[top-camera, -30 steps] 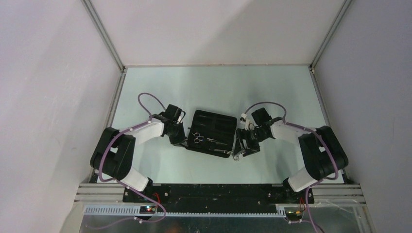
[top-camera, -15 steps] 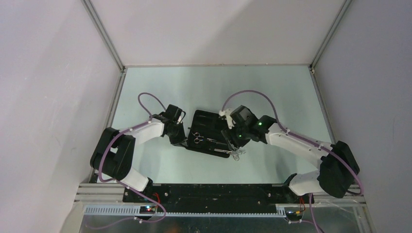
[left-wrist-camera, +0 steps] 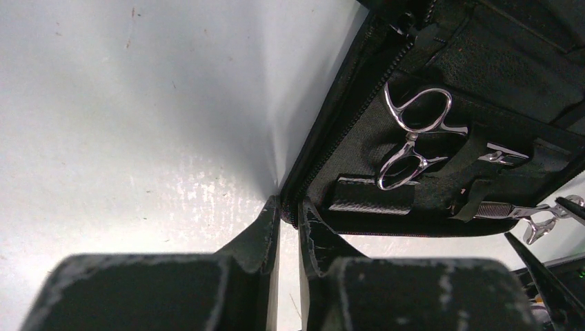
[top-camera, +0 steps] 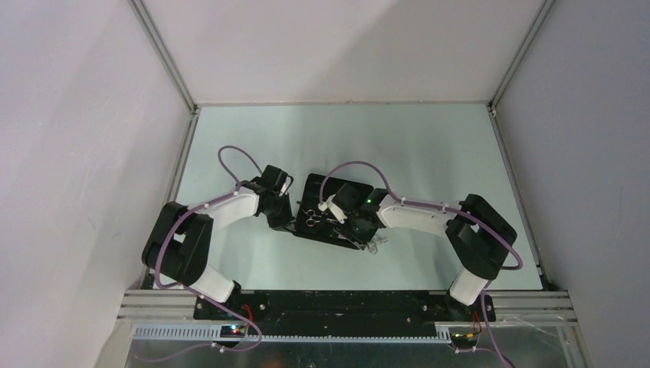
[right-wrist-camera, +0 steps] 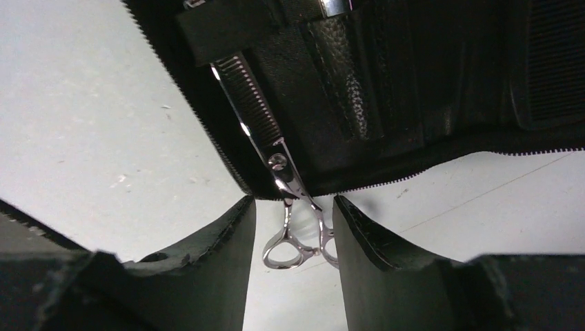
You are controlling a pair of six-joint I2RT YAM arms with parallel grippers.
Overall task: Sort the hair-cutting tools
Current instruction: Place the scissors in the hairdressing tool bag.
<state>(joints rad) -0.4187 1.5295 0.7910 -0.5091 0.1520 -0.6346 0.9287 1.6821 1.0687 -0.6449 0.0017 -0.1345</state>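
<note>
The black case (top-camera: 337, 198) lies open at mid-table. One silver scissors (left-wrist-camera: 412, 136) sits strapped in its left part, also seen from above (top-camera: 310, 219). A second, toothed scissors (right-wrist-camera: 265, 141) lies half in the case, its ring handles (top-camera: 373, 244) sticking out over the right edge. My right gripper (right-wrist-camera: 294, 203) is open, its fingers either side of those ring handles; from above it sits over the case's near right part (top-camera: 367, 238). My left gripper (left-wrist-camera: 288, 205) is shut on the case's zipped left edge (top-camera: 289, 224). A black comb (right-wrist-camera: 555, 62) shows ribbed in a pocket.
Grey walls and metal rails (top-camera: 163, 55) bound the pale table (top-camera: 429, 146) on three sides. The arm bases stand on the black plate (top-camera: 337, 305) at the near edge. The right arm's purple cable (top-camera: 360, 165) arches over the case.
My right arm has swung left from beside the case's right end to over its near part, fingers now straddling the toothed scissors' handles. The left arm has not moved.
</note>
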